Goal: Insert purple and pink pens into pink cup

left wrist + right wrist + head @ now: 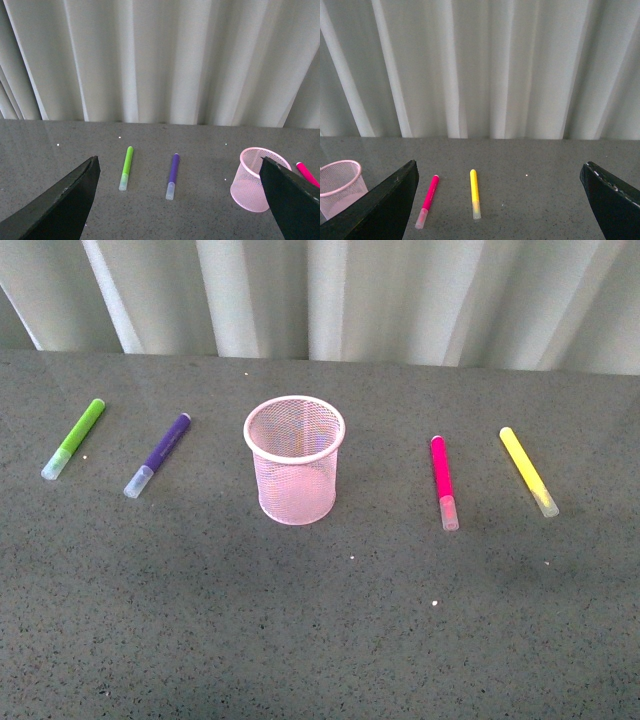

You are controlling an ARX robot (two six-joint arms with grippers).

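On the grey tabletop (pixel 320 640), left to right: lime-green marker (pixel 74 439), deep purple clear-capped pen (pixel 158 455), upright pale pink wire-mesh cup (pixel 294 460), magenta-pink pen (pixel 443 482), yellow marker (pixel 528 471). Seemingly one target per arm. Left gripper (pixel 178 161) and right gripper (pixel 500 163) both spread wide, empty.

Staged lab bench; grey speckled tabletop (pixel 300 640); white curtain (pixel 350 300) behind.

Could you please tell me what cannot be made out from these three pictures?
- Front view: neither arm is in frame.
- Left wrist view: part of the pink pen, behind the left arm's finger and the picture's edge; the finger also covers part of the pink cup.
- Right wrist view: the cup, cut by the edge and the right arm's finger.
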